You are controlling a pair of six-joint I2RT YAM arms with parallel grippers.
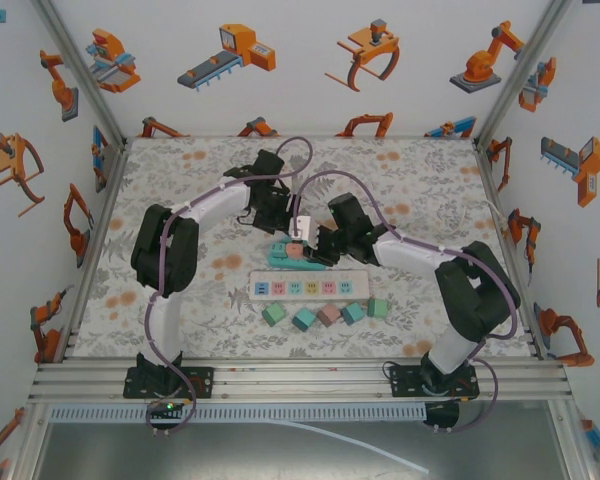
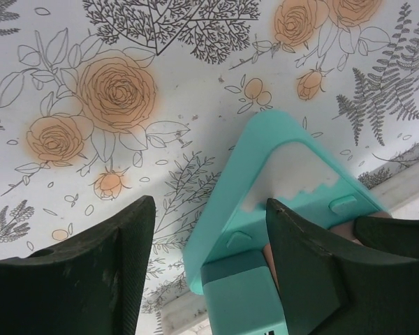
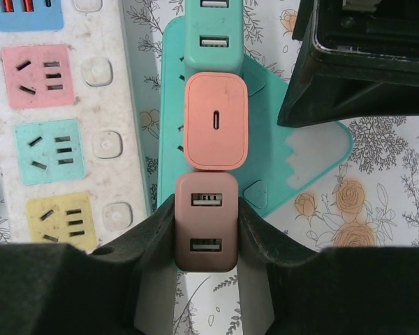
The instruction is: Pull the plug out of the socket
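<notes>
The mauve plug (image 3: pixel 206 223), a rounded block with two USB ports on its face, sits at the end of the teal socket (image 3: pixel 314 150), touching a salmon plug (image 3: pixel 216 120) in the same row. The right gripper (image 3: pixel 206 209) is clamped on the mauve plug's two sides. The left gripper (image 2: pixel 209 216) hangs over the teal socket with its jaws apart, holding nothing; whether a finger touches the socket cannot be told.

table (image 1: pixel 430 190): floral cloth, orange roses and grey ferns | white strip (image 1: pixel 305 287): flat, lying crosswise, coloured outlet faces in a row, a round button beside each | cubes (image 1: pixel 329 316): five in a slightly curved row just nearside of the strip, green, teal, pink, teal, green | walls (image 1: pixel 280 60): white, orange robot pictures | rail (image 1: pixel 300 378): aluminium, along the near edge
</notes>
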